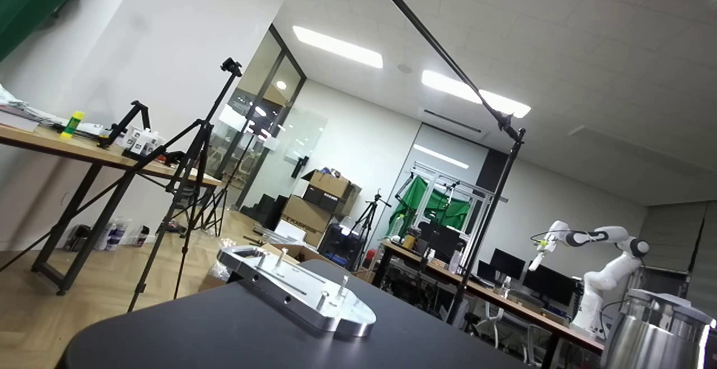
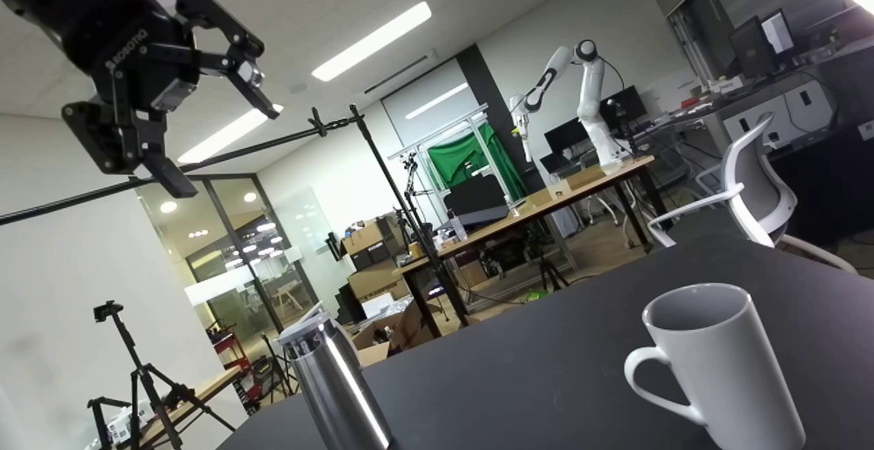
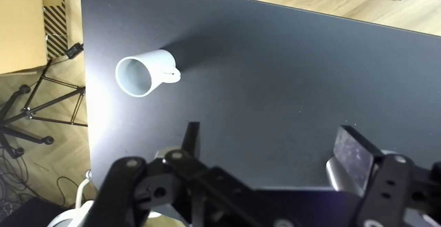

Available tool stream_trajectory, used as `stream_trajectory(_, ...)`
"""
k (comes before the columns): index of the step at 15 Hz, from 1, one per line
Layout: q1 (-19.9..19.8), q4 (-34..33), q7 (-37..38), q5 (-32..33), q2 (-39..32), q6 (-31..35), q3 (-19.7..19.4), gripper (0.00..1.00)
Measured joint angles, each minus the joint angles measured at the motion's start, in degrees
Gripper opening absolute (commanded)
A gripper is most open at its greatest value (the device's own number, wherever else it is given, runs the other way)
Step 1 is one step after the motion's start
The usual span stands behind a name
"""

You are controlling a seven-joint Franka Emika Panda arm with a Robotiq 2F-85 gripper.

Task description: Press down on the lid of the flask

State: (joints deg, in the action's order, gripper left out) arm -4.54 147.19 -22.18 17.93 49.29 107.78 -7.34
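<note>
The flask is a silver metal jug with a grey lid. In an exterior view the flask (image 2: 345, 388) stands on the table with its lid (image 2: 304, 328) on top. In an exterior view the flask (image 1: 652, 341) and its lid (image 1: 666, 299) show at the lower right corner, cut off by the frame edge. In the wrist view part of the flask (image 3: 339, 174) shows beside the right finger; its lid is mostly hidden there. My gripper (image 2: 217, 139) is open and empty, high above the table and the flask. Its spread fingers also show in the wrist view (image 3: 274, 144).
A white mug (image 2: 734, 375) stands on the black table (image 2: 532, 382), also seen in the wrist view (image 3: 151, 70). A metal bracket with pegs (image 1: 302, 288) lies near the table edge in an exterior view. A white chair (image 2: 744, 197) stands beyond the table.
</note>
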Motion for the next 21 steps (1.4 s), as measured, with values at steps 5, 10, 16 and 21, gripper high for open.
stream_trajectory(5, 1.40, -3.61, 2.60, -0.57, -7.02, 9.03, 0.56, 0.38)
stream_trajectory(10, 3.21, -14.55, 8.27, -4.94, -22.47, 13.89, 3.88, 0.05)
stream_trajectory(16, 6.33, -29.26, 11.25, -13.02, -39.00, 12.19, 7.93, 0.00)
stream_trajectory(21, 7.92, -38.32, 9.96, -21.00, -46.86, 4.05, 9.28, 0.01)
